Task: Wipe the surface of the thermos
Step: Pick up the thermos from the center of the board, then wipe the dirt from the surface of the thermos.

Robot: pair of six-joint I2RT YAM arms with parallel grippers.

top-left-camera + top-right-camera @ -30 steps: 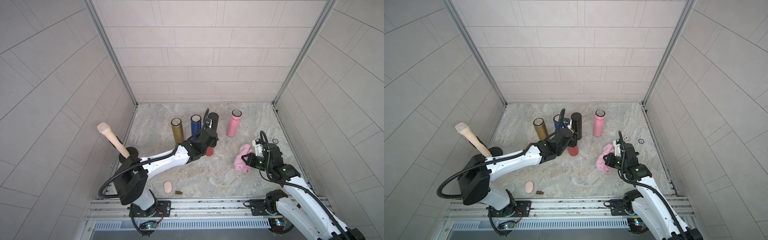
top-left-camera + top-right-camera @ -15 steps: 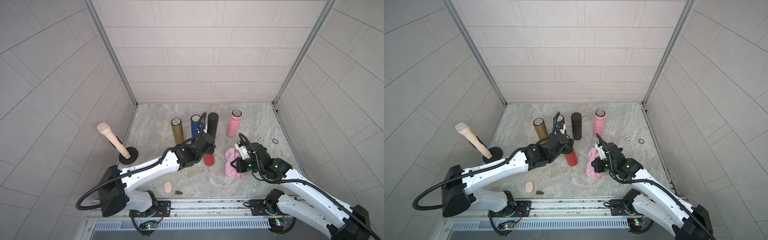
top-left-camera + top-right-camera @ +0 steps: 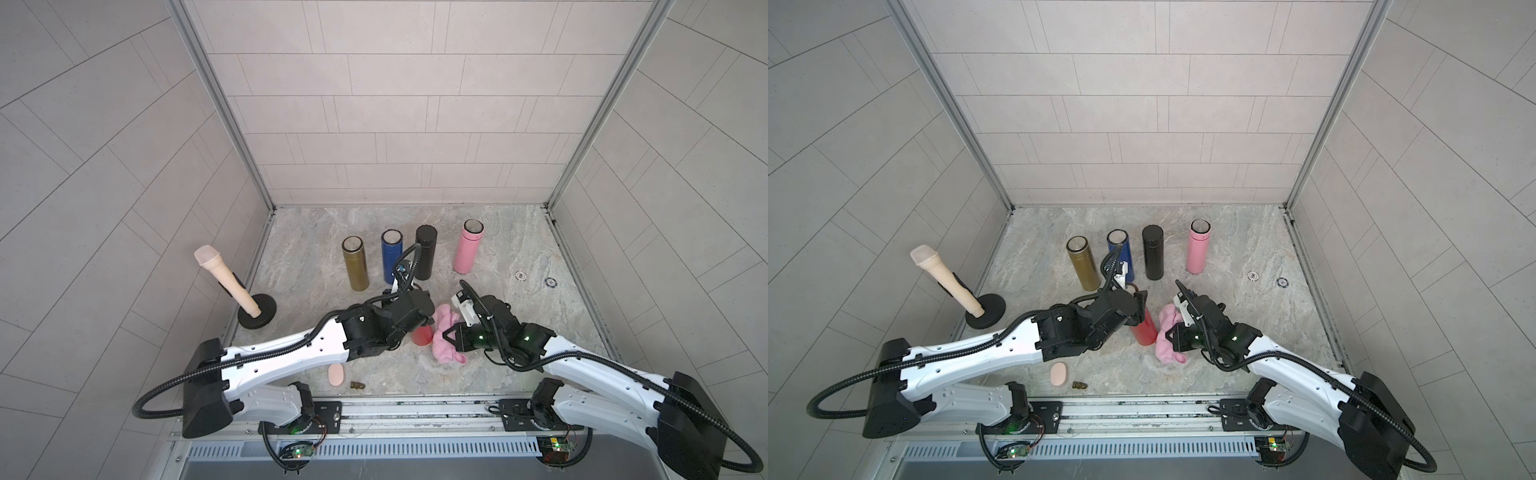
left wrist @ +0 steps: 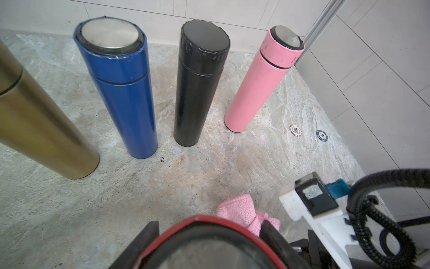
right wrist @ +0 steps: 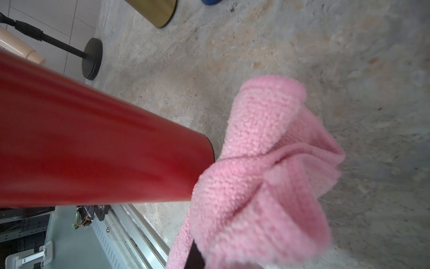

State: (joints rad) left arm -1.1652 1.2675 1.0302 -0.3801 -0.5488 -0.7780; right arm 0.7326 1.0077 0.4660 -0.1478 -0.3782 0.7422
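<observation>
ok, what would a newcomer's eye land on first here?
The red thermos at front centre, gripped in the left claw, with the right claw pressing a pink cloth against its side. Behind them a gold thermos, blue thermos, black thermos and pink thermos stand in a row. A mic tilts on its stand by the left wall.

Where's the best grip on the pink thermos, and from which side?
Mid-body, below the cap seam, jaws level across the cylinder. The pink thermos stands upright at the end of the row, apart from the black thermos, with bare table in front. Probably come from the front, the robot's side.
</observation>
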